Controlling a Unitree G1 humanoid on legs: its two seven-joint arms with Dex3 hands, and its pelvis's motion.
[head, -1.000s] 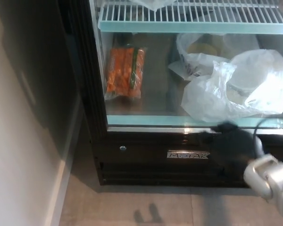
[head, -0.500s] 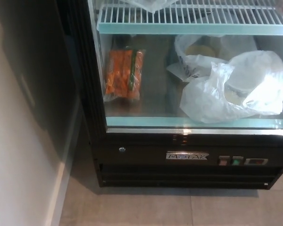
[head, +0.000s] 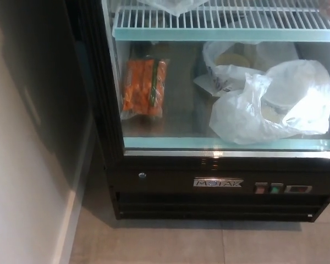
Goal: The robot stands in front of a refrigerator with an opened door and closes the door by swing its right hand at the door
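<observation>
The black refrigerator point(head: 154, 190) fills the head view, with a MOTAK badge point(head: 218, 182) on its lower panel. Behind its front I see a white wire shelf point(head: 220, 19), a bag of carrots point(head: 145, 86) and white plastic bags point(head: 275, 102) on the bottom shelf. A pale green strip point(head: 231, 143) runs along the front above the panel. No door leaf stands out from the cabinet here, and whether a glass pane covers the front I cannot tell. Neither of my hands shows.
A pale wall with a skirting board point(head: 22, 176) stands close on the left, leaving a dark narrow gap beside the fridge. Small switches point(head: 275, 188) sit at the panel's right. Grey floor tiles point(head: 181, 245) lie in front.
My right hand and forearm, at the lower right of the panel one second ago, have left the view. The fridge's contents have not moved.
</observation>
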